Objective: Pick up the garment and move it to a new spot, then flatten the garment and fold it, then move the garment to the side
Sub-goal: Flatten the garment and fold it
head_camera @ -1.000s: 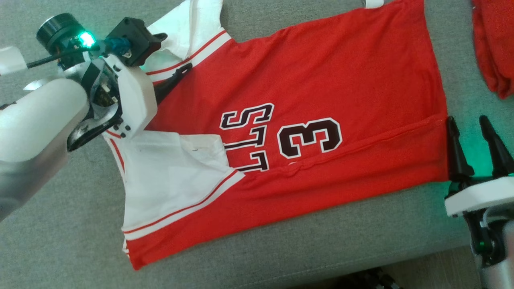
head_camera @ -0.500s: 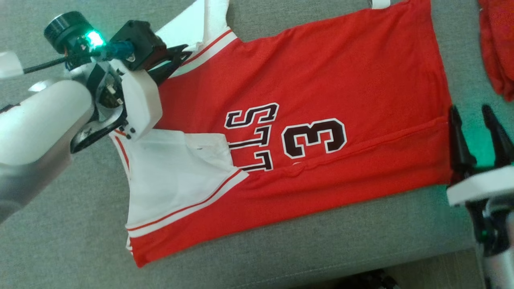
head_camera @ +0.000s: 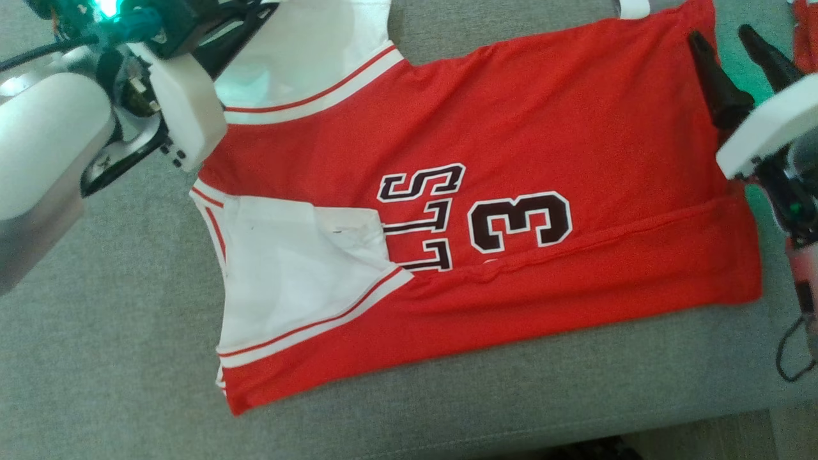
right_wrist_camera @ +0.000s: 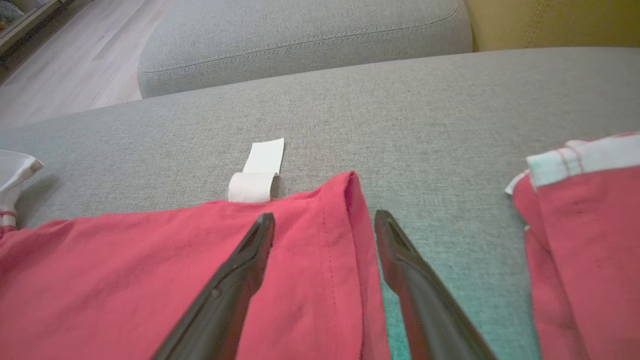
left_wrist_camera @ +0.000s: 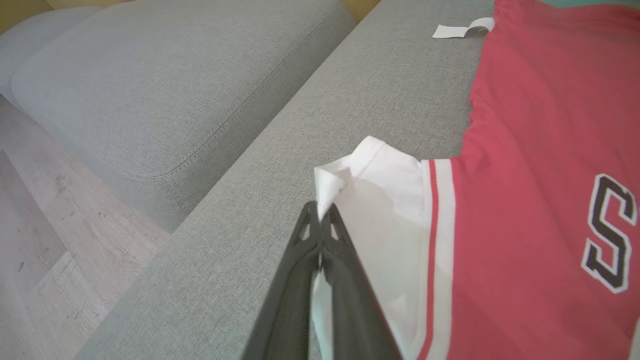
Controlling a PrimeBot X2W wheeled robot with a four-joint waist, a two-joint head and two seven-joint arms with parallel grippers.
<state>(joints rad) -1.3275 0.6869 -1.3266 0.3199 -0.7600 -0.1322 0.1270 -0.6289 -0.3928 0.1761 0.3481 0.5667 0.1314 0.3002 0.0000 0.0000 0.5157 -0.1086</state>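
While the jersey (head_camera: 511, 147) lies spread on the grey cushion (head_camera: 128, 358), long axis L-to-R, the left gripper (left_wrist_camera: 320, 220) is clenched on its far white shoulder corner (left_wrist_camera: 335, 180); right gripper (right_wrist_camera: 325, 216), w/ jaws apart, straddles the far hem corner (right_wrist_camera: 350, 192), not yet gripping.

A grey woven-fabric sofa seat (head_camera: 128, 358) spreads flat under soft, even light. A plump grey cushion (left_wrist_camera: 165, 85) of the same cloth, seamed along its edge, lies just beside it. Pale wood-plank floor (left_wrist_camera: 35, 225) shows beyond the cushion, and a mustard-yellow surface (right_wrist_camera: 550, 22) rises behind the seat's far edge.
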